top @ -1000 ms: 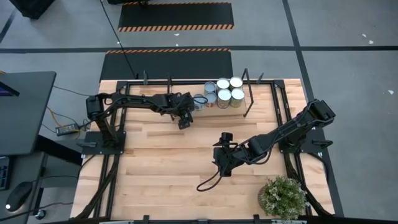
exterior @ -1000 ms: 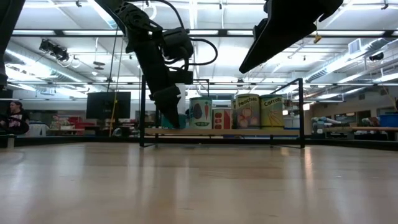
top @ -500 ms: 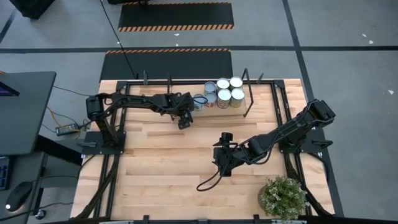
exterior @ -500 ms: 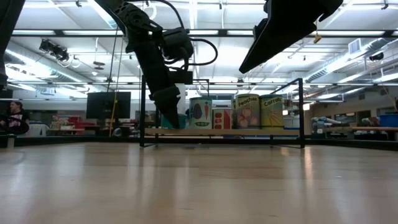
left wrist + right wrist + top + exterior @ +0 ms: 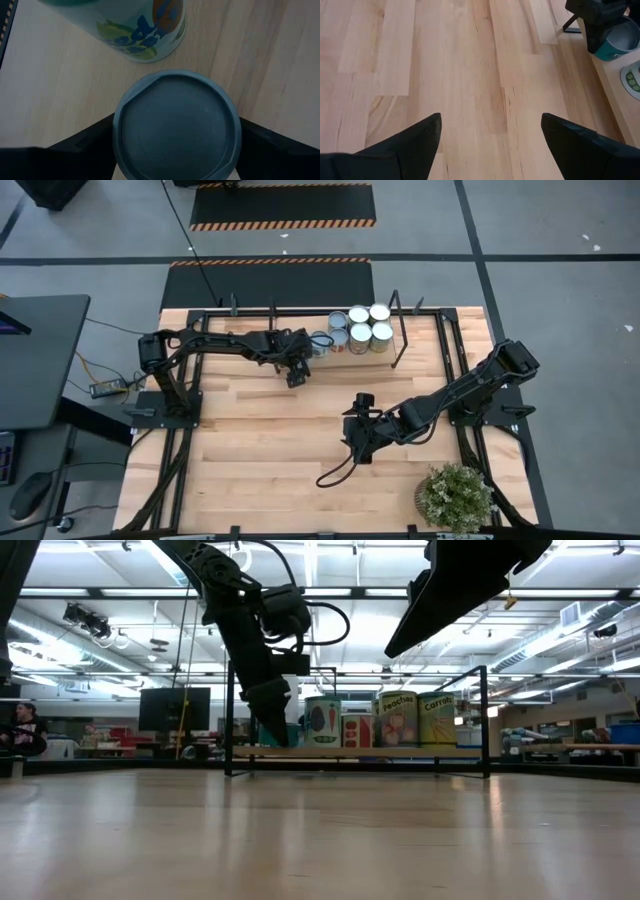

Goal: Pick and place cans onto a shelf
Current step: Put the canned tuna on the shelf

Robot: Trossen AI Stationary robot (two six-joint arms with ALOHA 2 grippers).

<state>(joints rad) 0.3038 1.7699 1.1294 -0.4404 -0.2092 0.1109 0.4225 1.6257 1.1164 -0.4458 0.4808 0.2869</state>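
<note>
The shelf, a light board (image 5: 420,752) with black uprights, stands at the table's far edge. Several cans (image 5: 360,325) stand on it, silvery tops up, and their labels show in the low view (image 5: 398,720). My left gripper (image 5: 303,358) is at the row's left end, shut on a teal can with a blue-grey top (image 5: 177,125). This can also shows in the right wrist view (image 5: 620,42). A labelled can (image 5: 135,30) stands just beyond it. My right gripper (image 5: 490,150) is open and empty above the middle of the table (image 5: 358,435). My left gripper pinches the teal can's side wall just under its top rim (image 5: 119,125) between its two fingers, one on each opposite side. The fingers come from above, slanting from the table's left. The can is upright at the shelf board; I cannot tell whether its base rests on it.
A bushy potted plant (image 5: 455,495) stands at the table's near right corner. Bare wooden tabletop (image 5: 250,440) lies between the arms and the near edge. A person (image 5: 22,730) sits far off in the room beyond the table.
</note>
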